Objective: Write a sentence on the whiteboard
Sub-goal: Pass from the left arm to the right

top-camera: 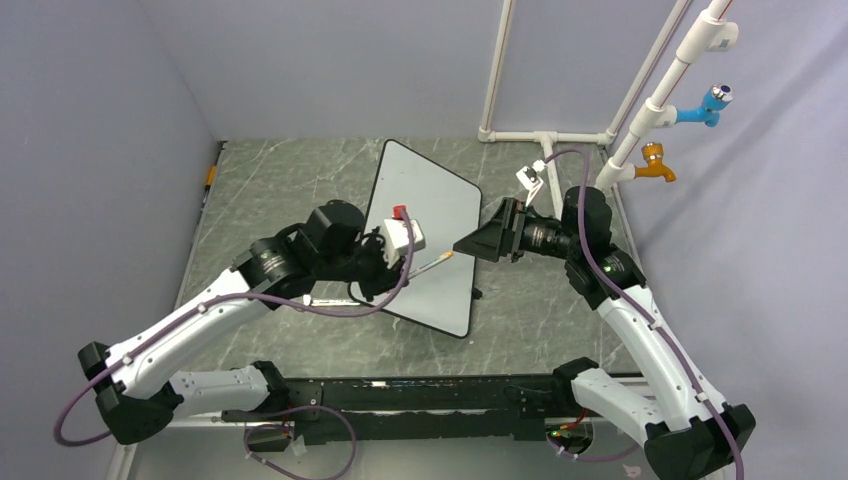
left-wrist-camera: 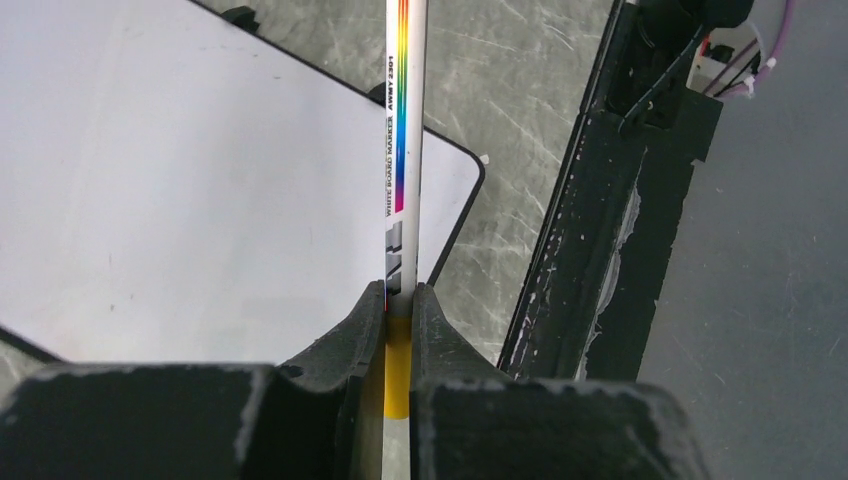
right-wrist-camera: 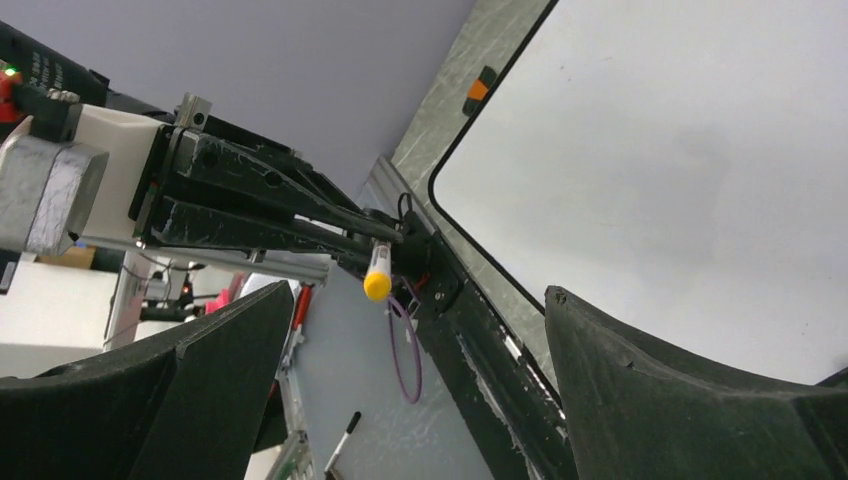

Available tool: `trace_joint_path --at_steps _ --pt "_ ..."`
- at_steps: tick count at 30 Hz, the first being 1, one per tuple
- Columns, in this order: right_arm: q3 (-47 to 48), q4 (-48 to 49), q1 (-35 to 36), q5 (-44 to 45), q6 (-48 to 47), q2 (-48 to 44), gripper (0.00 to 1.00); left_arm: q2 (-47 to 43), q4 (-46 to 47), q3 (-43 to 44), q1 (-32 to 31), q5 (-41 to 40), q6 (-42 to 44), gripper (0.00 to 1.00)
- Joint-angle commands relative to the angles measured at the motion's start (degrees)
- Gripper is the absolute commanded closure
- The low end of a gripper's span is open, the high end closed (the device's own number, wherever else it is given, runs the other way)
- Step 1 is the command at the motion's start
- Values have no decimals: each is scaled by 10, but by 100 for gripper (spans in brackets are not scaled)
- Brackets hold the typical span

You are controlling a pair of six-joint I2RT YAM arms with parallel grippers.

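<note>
The whiteboard (top-camera: 432, 215) lies flat and slanted on the grey marble-pattern table, its white face bare; no sentence shows on it. My left gripper (top-camera: 400, 275) hovers over the board's near left part, shut on a white marker (top-camera: 430, 264) with a rainbow stripe. The marker points right, its yellow-orange end (top-camera: 447, 256) toward my right gripper (top-camera: 468, 245). In the left wrist view the fingers (left-wrist-camera: 372, 320) clamp the marker (left-wrist-camera: 400, 150) above the whiteboard (left-wrist-camera: 200, 180). My right gripper (right-wrist-camera: 400, 400) is open and holds nothing, facing the marker's yellow end (right-wrist-camera: 377, 285) a short way off.
A white pipe frame with a blue tap (top-camera: 712, 102) and an orange tap (top-camera: 655, 165) stands at the back right. A black rail (top-camera: 420, 395) runs along the near edge. A spare black-capped pen (right-wrist-camera: 342, 445) lies below the table edge.
</note>
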Motion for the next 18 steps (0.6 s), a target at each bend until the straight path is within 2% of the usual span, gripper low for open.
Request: trace_joint_path --at_steps 1,3,6,18 --pt "-11 52 0 -52 18 3 0 34 8 44 -24 -8 50 100" --pt "-25 73 1 -60 34 3 1 53 5 61 -29 -9 59 100" --pt "-47 108 6 -75 60 3 6 76 11 80 -38 -7 71 100" --pt "-54 110 38 -44 70 32 29 157 18 157 -75 -53 89 100"
